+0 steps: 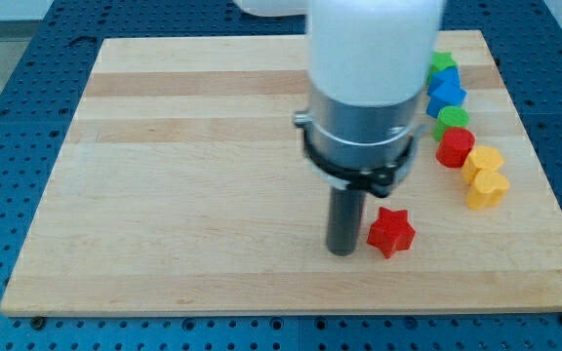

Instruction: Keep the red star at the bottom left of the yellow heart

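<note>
So the view's left half of the wooden worktop (183, 175) has no blocks on it, just plain boards, and nothing happens until you get to the middle, where the arm's big white and grey body hangs down and blocks a fair bit of the view. Below it the dark rod comes straight down, and my tip (341, 252) sits on the wood just beside the red star (391, 232), on the star's left side, looking like it's touching or a hair off; I can't tell which. There are no jaws on this rig at all, so nothing to call wide or narrow, it's purely a pusher. Being on the star's left makes sense to me if the idea is to nudge it toward the view's right, since the yellow heart (487, 189) is over there, up and to the right of the star and still clearly apart from it. So the star is already on the heart's bottom-left side, just not snug. Moving further right you hit the column of blocks along the edge: a green block (444, 64) at the top, partly hidden behind the arm, then two blue blocks (447, 94), another green one (453, 119), a red block (455, 147), a yellow block (483, 160) and then the heart at the bottom. They're packed in touching or nearly so, so I'd guess a hard shove could knock the heart out of line.
</note>
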`<control>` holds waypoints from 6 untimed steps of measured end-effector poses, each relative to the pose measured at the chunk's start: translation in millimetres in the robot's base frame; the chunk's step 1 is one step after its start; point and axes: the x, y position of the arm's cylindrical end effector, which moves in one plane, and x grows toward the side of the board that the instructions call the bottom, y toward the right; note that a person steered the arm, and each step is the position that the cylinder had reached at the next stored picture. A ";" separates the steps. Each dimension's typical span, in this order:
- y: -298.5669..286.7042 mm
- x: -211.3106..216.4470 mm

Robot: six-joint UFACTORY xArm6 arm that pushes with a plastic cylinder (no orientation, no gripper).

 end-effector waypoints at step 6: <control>105.7 -14.9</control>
